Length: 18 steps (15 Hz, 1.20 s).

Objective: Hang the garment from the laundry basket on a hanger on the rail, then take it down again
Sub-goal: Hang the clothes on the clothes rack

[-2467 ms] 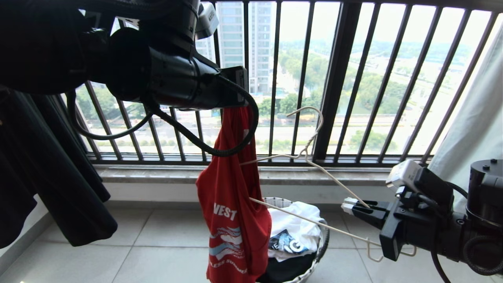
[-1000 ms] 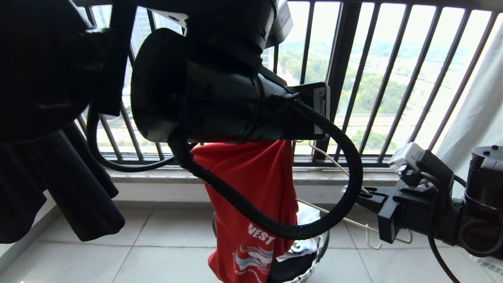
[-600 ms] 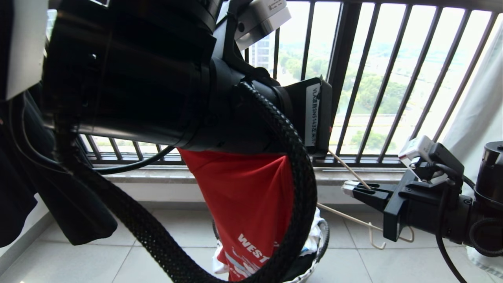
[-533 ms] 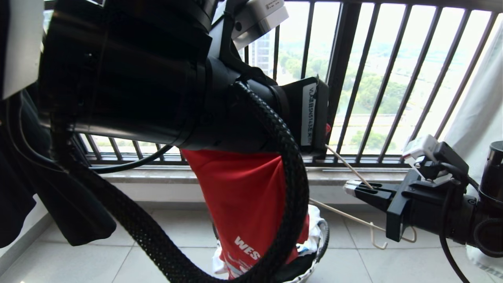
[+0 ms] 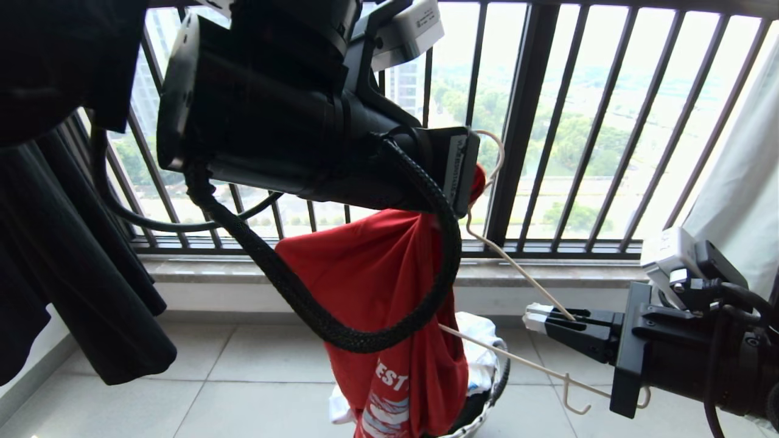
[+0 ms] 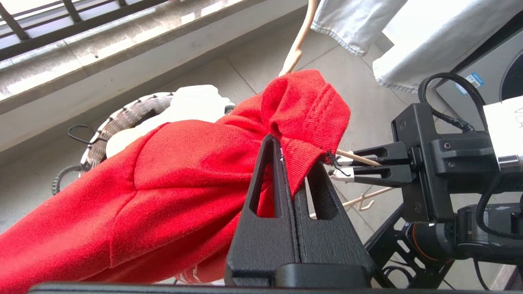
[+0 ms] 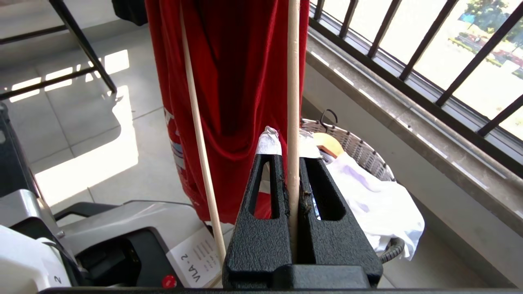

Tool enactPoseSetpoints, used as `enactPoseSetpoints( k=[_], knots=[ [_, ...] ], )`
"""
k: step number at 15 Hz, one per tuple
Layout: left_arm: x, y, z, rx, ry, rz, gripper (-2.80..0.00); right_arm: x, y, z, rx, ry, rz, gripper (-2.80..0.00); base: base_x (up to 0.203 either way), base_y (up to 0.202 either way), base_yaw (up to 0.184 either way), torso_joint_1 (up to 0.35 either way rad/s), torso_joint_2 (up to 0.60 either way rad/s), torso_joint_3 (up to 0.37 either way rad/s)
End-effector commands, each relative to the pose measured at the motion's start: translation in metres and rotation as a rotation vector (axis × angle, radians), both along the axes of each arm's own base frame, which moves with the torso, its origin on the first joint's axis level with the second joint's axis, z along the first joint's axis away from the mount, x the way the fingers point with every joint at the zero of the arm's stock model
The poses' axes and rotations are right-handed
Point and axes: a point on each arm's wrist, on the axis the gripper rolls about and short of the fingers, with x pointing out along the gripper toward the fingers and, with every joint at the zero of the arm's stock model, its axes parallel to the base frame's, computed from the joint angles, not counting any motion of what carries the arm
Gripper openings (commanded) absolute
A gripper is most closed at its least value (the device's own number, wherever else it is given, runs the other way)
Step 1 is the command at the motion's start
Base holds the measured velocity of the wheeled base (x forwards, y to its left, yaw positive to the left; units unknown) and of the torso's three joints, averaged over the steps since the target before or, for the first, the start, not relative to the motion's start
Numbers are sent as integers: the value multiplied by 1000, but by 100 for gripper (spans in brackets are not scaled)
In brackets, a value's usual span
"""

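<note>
**Both grippers clamped: red T-shirt in the left, wire hanger in the right**

The left gripper [image 6: 295, 163] is raised above the laundry basket [image 5: 496, 389], its jaws pressed together on a bunched fold of the red T-shirt [image 5: 389, 304]. The shirt hangs straight down from that grip, its lower end reaching the basket and covering part of the rim. White lettering shows low on the cloth.

The right gripper [image 5: 535, 317] reaches in level from the right of the basket, above the floor tiles [image 5: 255, 377]. Its jaws are closed tight on one slanted arm of the thin hanger [image 5: 511, 261]. The hanger is tilted, with its hooked neck rising up beside the bunched top of the shirt, just by the left gripper, and its bottom bar running down and right, passing under the right gripper. Part of the hanger goes behind the red cloth.

White clothes [image 7: 376, 204] lie in the basket. The basket stands on the floor just before the stone sill [image 5: 548, 274] under the dark balcony bars [image 5: 517, 121]. A dark garment [image 5: 91, 292] hangs well to the left of the basket
</note>
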Motion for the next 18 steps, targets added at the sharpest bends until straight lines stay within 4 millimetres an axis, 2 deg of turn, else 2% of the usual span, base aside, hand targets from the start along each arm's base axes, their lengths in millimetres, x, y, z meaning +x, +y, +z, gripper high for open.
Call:
enactPoseSetpoints(
  k=[1, 5, 7, 9, 14, 18],
  knots=[
    [4, -5, -7, 22, 27, -13, -280, -2, 0, 2, 7, -9, 9, -280, 0, 0, 0, 0, 0, 0],
    [-11, 8, 1, -9, 111, -212, -280, -6, -2, 4, 18, -17, 31, -280, 0, 0, 0, 0, 0, 0],
    [-16, 14, 9, 6, 42, -276, -280, -9, -3, -4, -5, -8, 44, -280, 0, 0, 0, 0, 0, 0],
    [-16, 15, 8, 85, -32, -322, -280, -10, -3, -11, -45, -19, 71, -280, 0, 0, 0, 0, 0, 0],
    [-14, 12, 8, 164, -91, -378, -280, 0, -1, -20, -75, 7, 69, -280, 0, 0, 0, 0, 0, 0],
    [1, 11, 3, 248, -195, -344, -280, 13, -11, -26, -117, 7, 6, -280, 0, 0, 0, 0, 0, 0]
  ],
)
